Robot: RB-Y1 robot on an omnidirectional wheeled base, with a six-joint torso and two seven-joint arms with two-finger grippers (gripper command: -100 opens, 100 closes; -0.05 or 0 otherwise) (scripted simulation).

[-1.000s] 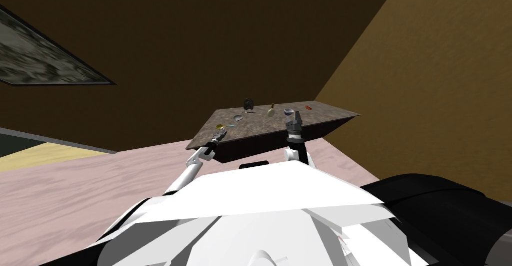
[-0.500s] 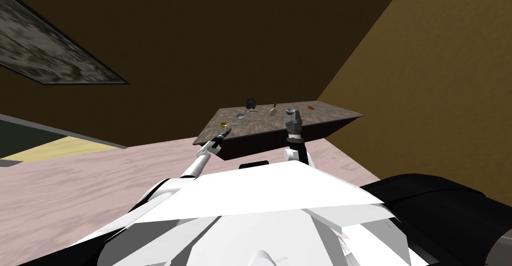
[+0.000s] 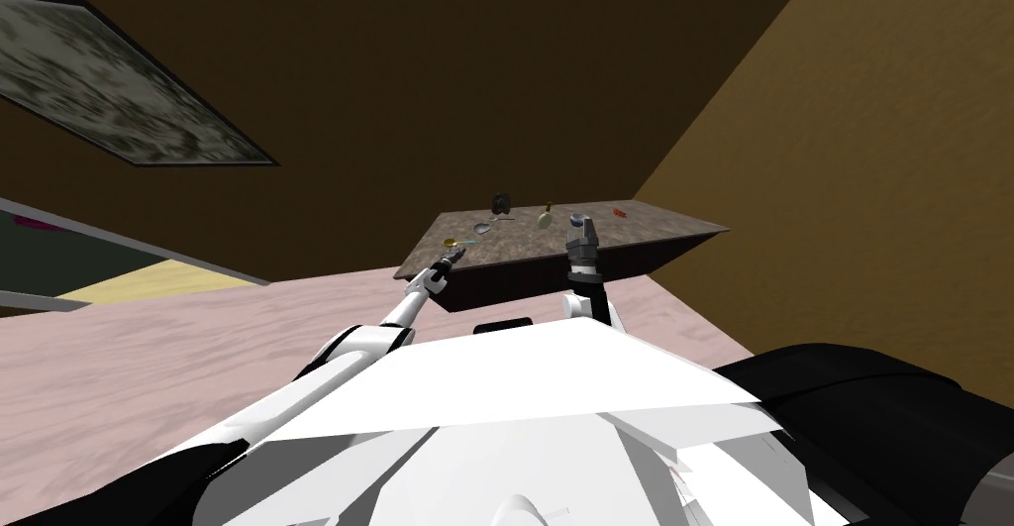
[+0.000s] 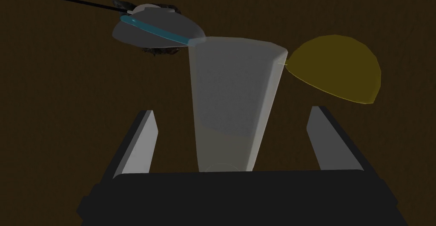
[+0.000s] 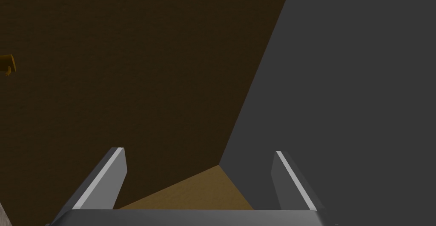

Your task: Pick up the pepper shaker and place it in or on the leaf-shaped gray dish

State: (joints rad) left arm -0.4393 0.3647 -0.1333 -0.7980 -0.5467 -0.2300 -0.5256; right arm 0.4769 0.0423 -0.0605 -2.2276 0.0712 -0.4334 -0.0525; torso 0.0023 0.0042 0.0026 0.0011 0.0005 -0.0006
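The left gripper lies at the near left corner of the dark, mottled table, at the end of the outstretched left arm. Its pincer is released, with the two fingers standing wide apart. The pepper shaker stands between them. It is a pale, see-through tapered body, its narrow end toward the gripper's dark box and its wider end away from it. Dark gaps show on both sides of it, so neither finger touches it.

Just past the shaker on the tabletop sits a yellow dome-shaped thing, whose pointed tip meets the shaker's outline in the left wrist view. A little farther and to the right in the head view lies the leaf-shaped grey dish. It is shallow and pointed, and a teal bar slants across it toward the shaker. The dish is near the shaker but apart from it.

To the right, the right gripper is held upright above the table's near edge, also released, its fingers spread with nothing between them.

Beyond it a beige bottle and a grey-blue bowl stand side by side. A small red thing lies farther right. A black object sits at the far edge.
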